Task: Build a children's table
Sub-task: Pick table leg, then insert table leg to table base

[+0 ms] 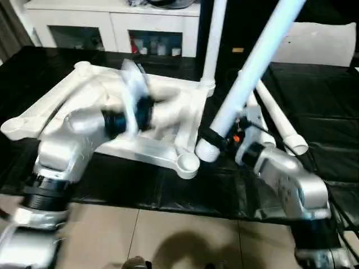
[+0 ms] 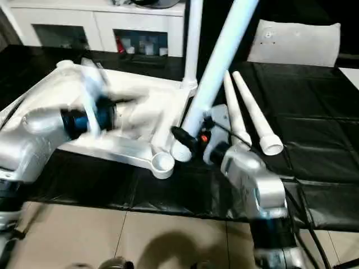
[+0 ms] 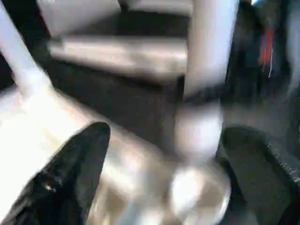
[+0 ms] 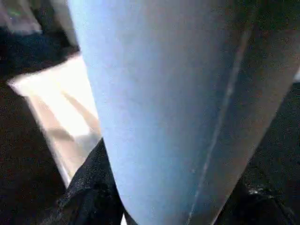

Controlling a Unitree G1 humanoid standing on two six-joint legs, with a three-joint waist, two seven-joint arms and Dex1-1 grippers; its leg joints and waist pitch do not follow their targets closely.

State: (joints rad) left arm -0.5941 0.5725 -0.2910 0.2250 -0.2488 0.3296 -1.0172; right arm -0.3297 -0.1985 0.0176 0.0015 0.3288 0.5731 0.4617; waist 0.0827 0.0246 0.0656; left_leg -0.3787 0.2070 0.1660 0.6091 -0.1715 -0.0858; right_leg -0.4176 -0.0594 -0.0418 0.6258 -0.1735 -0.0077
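While tilted, leg (image 1: 255, 67) sits in right gripper (image 1: 212, 137) — beside socket (image 1: 188, 163).

We see black work surface (image 1: 314, 117), dark covering with faint grid of seams, front edge dropping to pale tiled floor (image 1: 146, 235). Lying on it: white table top (image 1: 168, 151), ribbed underside up, round corner socket (image 1: 188, 163) near front edge. Just right of it, two loose tapered white legs (image 2: 255, 120) lie side by side, wide ends toward us. Flat white panel (image 2: 297, 42) at far right.
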